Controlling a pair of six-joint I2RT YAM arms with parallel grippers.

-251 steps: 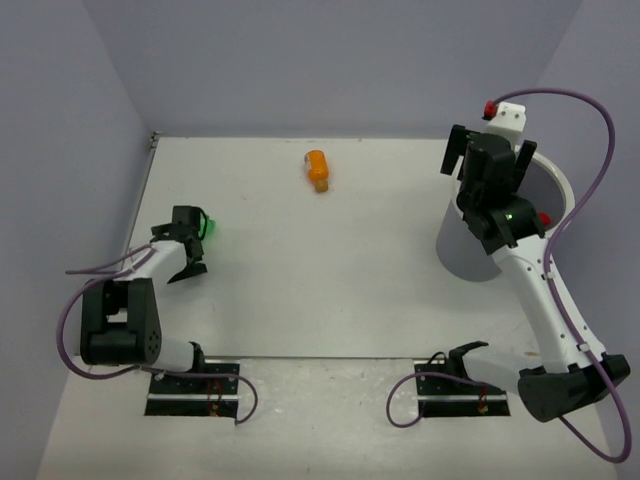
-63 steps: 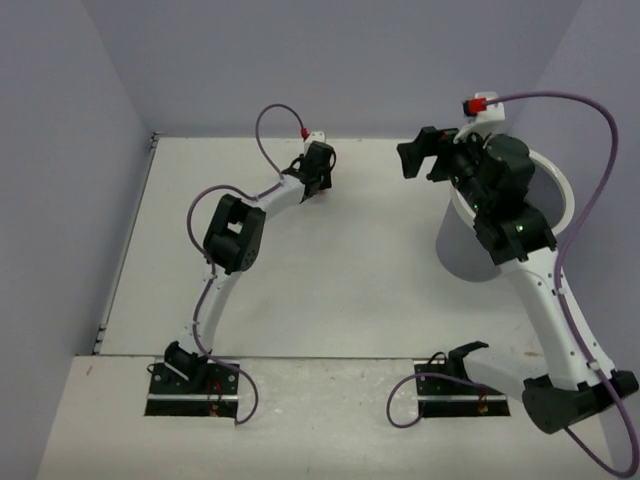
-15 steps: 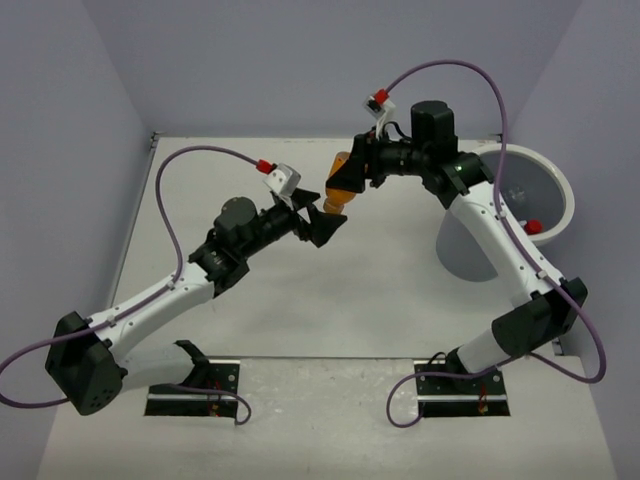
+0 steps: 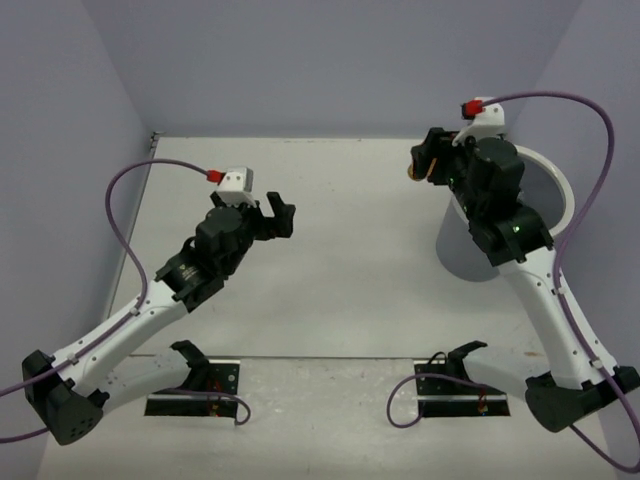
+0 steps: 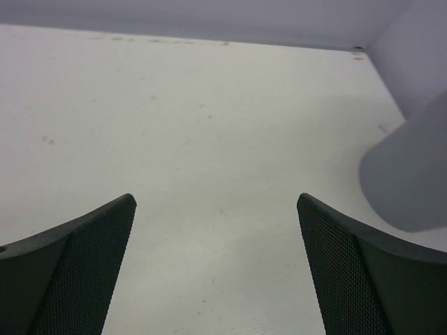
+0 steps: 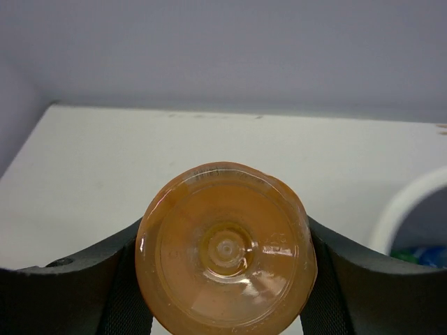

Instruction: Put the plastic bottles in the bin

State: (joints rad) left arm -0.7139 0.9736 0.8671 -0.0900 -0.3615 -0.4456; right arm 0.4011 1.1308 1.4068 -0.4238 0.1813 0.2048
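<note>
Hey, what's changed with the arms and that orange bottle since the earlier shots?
The left gripper let go of the orange bottle and drew back towards its own side, jaws wide open. The right gripper took hold of the bottle and carried it right, up beside the bin. The bin stayed where it was.
</note>
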